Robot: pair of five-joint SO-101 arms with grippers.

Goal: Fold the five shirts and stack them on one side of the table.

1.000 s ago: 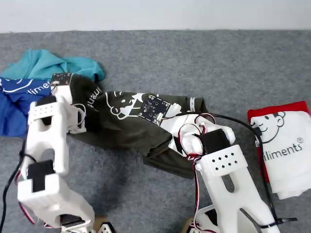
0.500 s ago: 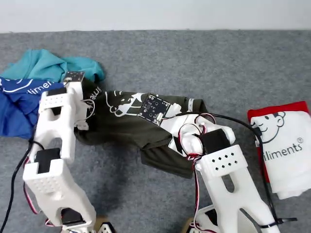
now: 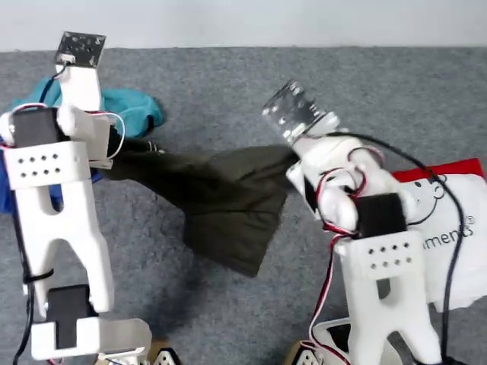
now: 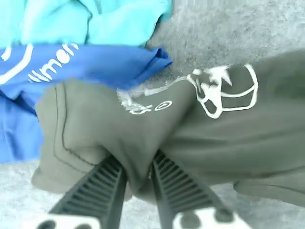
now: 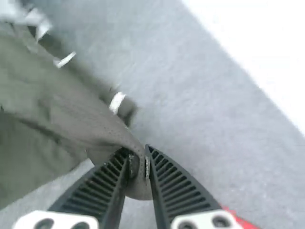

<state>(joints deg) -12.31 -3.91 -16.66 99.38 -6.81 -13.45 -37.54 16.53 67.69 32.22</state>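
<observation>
Cloth is clamped in both grippers. The left gripper (image 4: 137, 161) is shut hard on a bunched fold of the olive shirt (image 4: 238, 129), with the fabric wedged between its ribbed jaws. The right gripper (image 5: 137, 155) pinches a thin edge of the same shirt right at its tips.

From the high view I see the olive shirt strung between my two arms and sagging in the middle. A loose flap hangs toward the arm bases, and I cannot tell whether it touches the table (image 3: 380, 91).

Just past the left gripper's tips lies the blue shirt (image 4: 71, 62), partly under the olive fold. The teal shirt (image 4: 95, 19) is crumpled farther out beyond it, so that side is crowded.

On the outer side of the right gripper, near its base, a folded white shirt (image 3: 456, 236) sits on top of a red shirt (image 3: 449, 171) at the table's right edge.

Ahead of the right gripper I have bare grey table running out to the white strip (image 5: 248, 47) along the far edge. The same open surface stretches between the two grippers and that far edge.
</observation>
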